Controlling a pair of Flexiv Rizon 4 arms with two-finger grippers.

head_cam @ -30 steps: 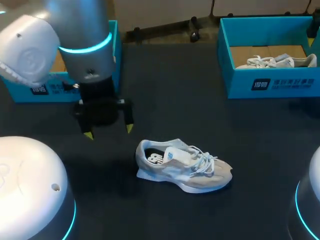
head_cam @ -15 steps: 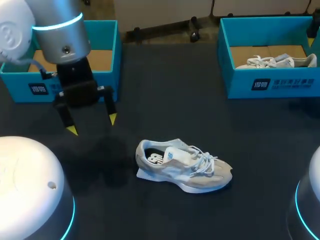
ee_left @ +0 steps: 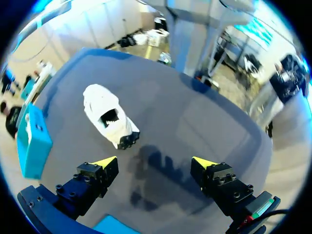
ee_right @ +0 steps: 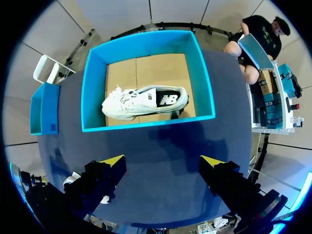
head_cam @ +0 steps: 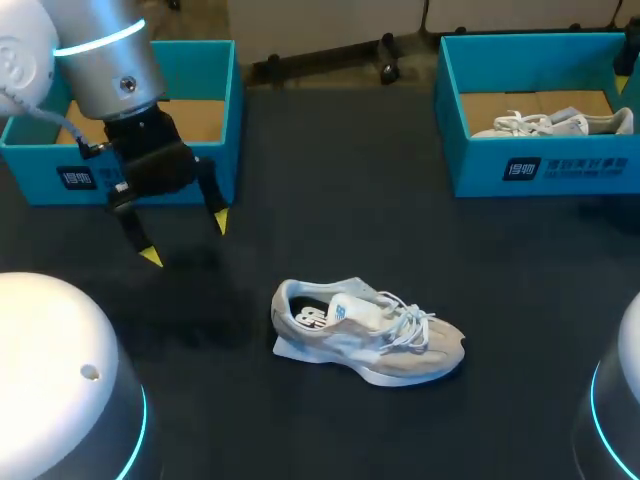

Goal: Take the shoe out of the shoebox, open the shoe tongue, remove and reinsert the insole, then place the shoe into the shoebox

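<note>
Head view: on my dark table (head_cam: pixel 330 180) the shoe (head_cam: pixel 365 335) lies at four o'clock from my wide-open, empty left gripper (head_cam: pixel 185 240), and my right gripper (ee_right: pixel 162 161) is open too.

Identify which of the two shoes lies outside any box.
The shoe on the table; the other shoe sits inside the right-hand box.
</note>
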